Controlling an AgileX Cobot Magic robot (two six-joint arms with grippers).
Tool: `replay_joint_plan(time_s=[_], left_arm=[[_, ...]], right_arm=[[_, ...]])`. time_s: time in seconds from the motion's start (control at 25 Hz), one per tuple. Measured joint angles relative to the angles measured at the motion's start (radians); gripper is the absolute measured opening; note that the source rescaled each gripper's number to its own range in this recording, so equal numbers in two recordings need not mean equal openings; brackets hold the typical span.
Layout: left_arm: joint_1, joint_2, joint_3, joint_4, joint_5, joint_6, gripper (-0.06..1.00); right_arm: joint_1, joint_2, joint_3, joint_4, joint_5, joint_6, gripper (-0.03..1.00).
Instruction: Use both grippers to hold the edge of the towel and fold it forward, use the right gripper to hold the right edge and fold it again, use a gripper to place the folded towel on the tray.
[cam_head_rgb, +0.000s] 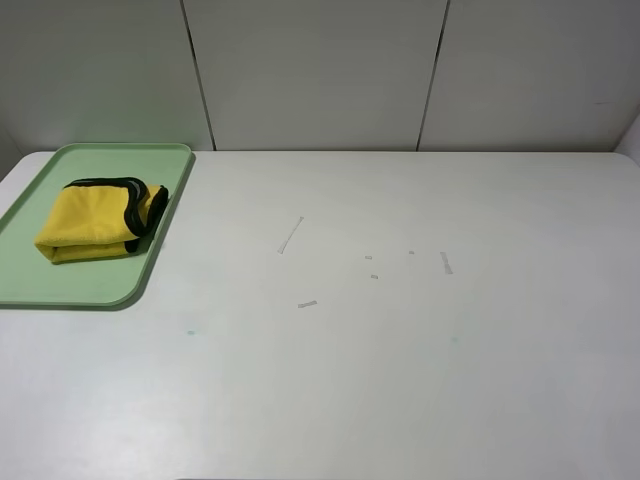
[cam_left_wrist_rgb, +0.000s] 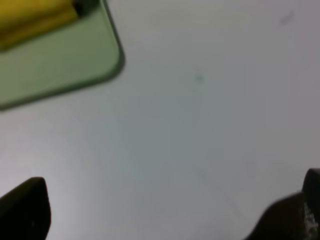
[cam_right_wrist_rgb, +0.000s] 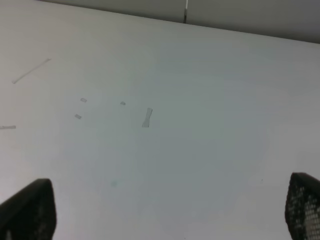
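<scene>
Yellow folded towel (cam_head_rgb: 95, 222) lies on your green tray (cam_head_rgb: 60, 285) at far left, nearest your left gripper (cam_left_wrist_rgb: 165, 210), both grippers spread wide, holding nothing.

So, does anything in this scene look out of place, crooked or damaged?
Nothing serious. The folded yellow towel lies on the green tray, slightly askew to its edges, its dark trim bunched at one side. The white table carries a few small tape-like scraps. No spill or damage is visible.
</scene>
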Motion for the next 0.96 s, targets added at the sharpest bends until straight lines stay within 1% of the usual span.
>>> replay_joint_plan(time_s=[0.08,0.16,0.96], left_arm=[[0.002,-0.074,0.0,-0.002,0.001,0.003,1.0],[0.002,-0.098,0.0,-0.004,0.002,0.009,1.0],[0.002,-0.103,0.0,-0.006,0.002,0.002,1.0]], right_arm=[[0.0,0.0,0.0,0.0,0.0,0.0,1.0],[0.0,0.0,0.0,0.0,0.0,0.0,1.0],[0.0,0.0,0.0,0.003,0.0,0.0,1.0]])
